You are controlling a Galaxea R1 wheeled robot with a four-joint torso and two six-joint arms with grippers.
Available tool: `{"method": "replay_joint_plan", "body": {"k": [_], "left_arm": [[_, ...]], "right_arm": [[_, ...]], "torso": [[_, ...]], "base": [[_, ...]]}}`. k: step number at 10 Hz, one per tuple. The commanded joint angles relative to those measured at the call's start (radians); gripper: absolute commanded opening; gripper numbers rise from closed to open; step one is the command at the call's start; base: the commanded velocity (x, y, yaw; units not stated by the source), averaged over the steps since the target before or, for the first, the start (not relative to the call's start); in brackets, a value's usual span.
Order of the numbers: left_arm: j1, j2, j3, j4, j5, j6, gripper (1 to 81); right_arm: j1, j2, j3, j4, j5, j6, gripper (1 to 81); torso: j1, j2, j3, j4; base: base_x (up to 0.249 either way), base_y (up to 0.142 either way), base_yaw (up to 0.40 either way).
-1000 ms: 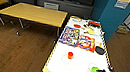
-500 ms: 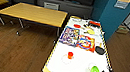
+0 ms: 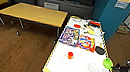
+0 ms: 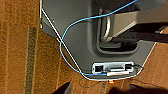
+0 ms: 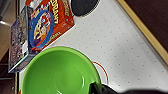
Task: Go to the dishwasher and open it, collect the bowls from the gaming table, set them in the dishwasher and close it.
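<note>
Over the right-hand edge of the gaming table [image 3: 81, 69], the right gripper [image 3: 113, 67] holds the lime green bowl [image 3: 107, 63] by its rim, fingers closed on the near lip as the right wrist view shows, where a dark fingertip [image 5: 96, 88] overlaps the bowl's edge. Whether the bowl is fully clear of the white top or just skimming it is hard to judge from the head view; it looks lifted, tilted a little toward the arm. To do this step well, I would keep the pinch firm on that thin rim and carry the bowl level, since a shallow bowl held at one point may swing or slip. Coming away from the table, it should pass clear of the yellowish edge and of the black bowl [image 3: 100, 50] lying just beyond, beside the colourful game boxes [image 3: 78, 40]. A small orange cup [image 3: 70, 55] stands mid-table, well apart. The right arm reaches in low from the right, nearly horizontal, wrist pointing across the table. In the left wrist view I cannot tell how the left gripper stands; it looks down on the robot's own grey base and the wooden floor [image 4: 17, 50]
</note>
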Motion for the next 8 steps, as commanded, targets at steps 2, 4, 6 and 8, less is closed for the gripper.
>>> {"method": "replay_joint_plan", "body": {"k": [2, 4, 6, 8], "left_arm": [[0.001, 0.0, 0.002, 0.005, 0.07, 0.0, 81.1], [0.001, 0.005, 0.003, 0.007, 0.07, 0.001, 81.1], [-0.002, 0.006, 0.003, 0.007, 0.07, 0.001, 81.1], [-0.002, 0.006, 0.003, 0.007, 0.071, 0.001, 81.1]], "right_arm": [[0.071, -0.33, 0.304, -0.095, -0.213, -0.065, 1.0], [-0.009, -0.43, 0.421, -0.093, -0.213, -0.157, 1.0], [-0.09, -0.532, 0.516, -0.1, -0.211, -0.195, 1.0], [-0.182, -0.612, 0.574, -0.087, -0.204, -0.243, 1.0]], "torso": [[0.0, 0.0, 0.0, 0.0], [0.0, 0.0, 0.0, 0.0], [0.0, 0.0, 0.0, 0.0], [0.0, 0.0, 0.0, 0.0]], "base": [[0.0, 0.0, 0.0], [0.0, 0.0, 0.0], [0.0, 0.0, 0.0], [0.0, 0.0, 0.0]]}}
